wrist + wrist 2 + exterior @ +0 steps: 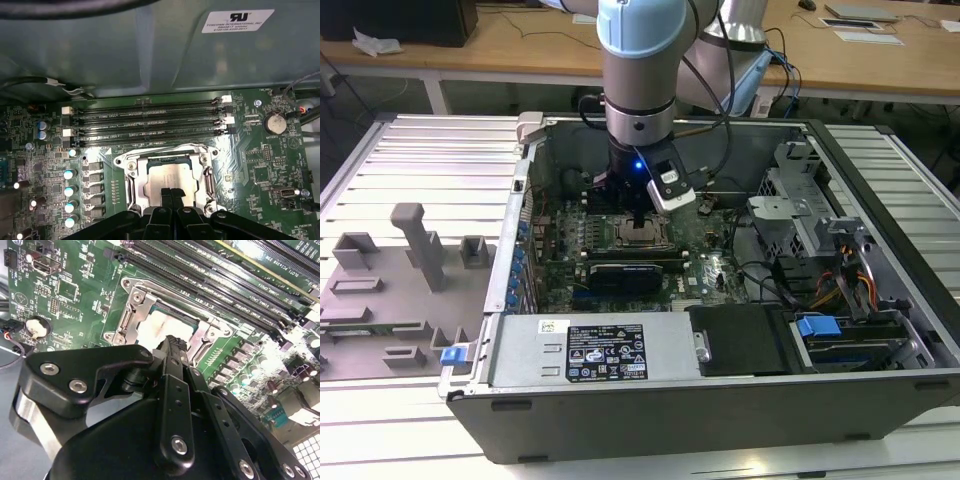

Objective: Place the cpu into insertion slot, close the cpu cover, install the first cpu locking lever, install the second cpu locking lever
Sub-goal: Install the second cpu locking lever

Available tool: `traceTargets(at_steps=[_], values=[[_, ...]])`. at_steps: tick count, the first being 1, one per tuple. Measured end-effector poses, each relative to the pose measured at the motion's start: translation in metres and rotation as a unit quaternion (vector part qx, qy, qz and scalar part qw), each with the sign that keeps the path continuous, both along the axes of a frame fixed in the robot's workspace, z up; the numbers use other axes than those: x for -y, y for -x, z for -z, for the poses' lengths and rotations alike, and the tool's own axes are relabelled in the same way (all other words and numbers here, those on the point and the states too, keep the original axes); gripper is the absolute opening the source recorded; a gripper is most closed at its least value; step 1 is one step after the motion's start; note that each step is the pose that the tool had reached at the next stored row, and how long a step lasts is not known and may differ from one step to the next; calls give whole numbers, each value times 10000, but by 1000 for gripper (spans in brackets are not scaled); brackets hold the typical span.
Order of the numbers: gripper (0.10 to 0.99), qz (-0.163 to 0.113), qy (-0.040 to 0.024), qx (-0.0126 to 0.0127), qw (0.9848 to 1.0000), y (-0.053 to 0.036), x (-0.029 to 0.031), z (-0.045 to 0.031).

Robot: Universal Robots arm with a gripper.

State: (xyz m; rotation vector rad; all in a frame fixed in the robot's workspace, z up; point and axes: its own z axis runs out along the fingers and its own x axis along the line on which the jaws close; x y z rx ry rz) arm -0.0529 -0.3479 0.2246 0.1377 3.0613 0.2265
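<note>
One closed claw over cpu, ribbed metal table, wooden desks behind.

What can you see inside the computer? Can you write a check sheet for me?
Surface: green motherboard inside an open computer case.
Job's things: cpu sits in the insertion slot; cpu cover lies closed around it.
Clutter: grey holders beside the case.
Grippers: gripper just above the cpu, jaws together.
Cables: black wires in the case.
Surroundings: wooden desks behind.
</note>
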Motion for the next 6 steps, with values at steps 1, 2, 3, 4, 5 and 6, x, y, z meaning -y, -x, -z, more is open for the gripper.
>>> traceTargets(at_steps=[1,2,3,4,5,6], values=[[106,0,0,0,10000,0,0,0],[106,0,1,0,10000,0,0,0],[106,0,1,0,10000,0,0,0],[106,0,2,0,10000,0,0,0],[106,0,3,0,10000,0,0,0],[106,0,3,0,10000,0,0,0]])
